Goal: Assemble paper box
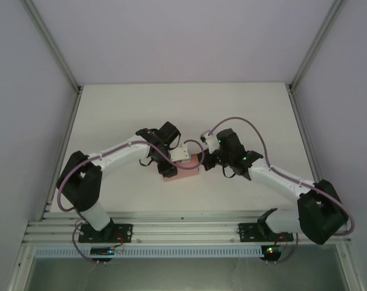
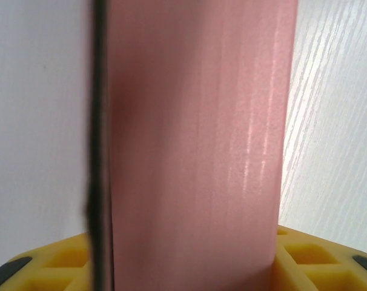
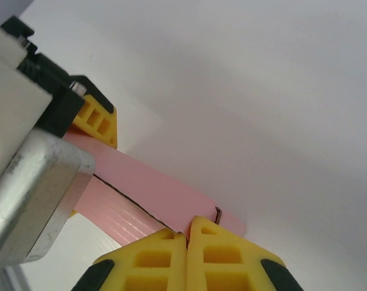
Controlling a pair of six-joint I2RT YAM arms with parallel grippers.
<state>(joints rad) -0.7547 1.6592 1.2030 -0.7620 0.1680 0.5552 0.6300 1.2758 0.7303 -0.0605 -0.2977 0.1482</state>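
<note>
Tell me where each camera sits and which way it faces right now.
Top external: above and behind, looking down at the table; both arms, left hand and right hand at the paper box.
Left wrist: looks along its yellow fingers at the box's pink side.
Right wrist: looks past its closed fingers at the box and left hand.
All three share the box.

L arm (image 1: 120,151): elbow at near-left, forearm reaching right twd table centre, wrist bent down. L gripper (image 1: 178,155) half open around paper box (image 1: 185,171), yellow fingers (image 2: 47,267) either side of it. R arm (image 1: 280,179): elbow at near-right, forearm angled up-left. R gripper (image 1: 203,161) at box's right end, pads (image 3: 226,254) pressed together, pinching thin card edge. Grippers close, facing each other.
</note>
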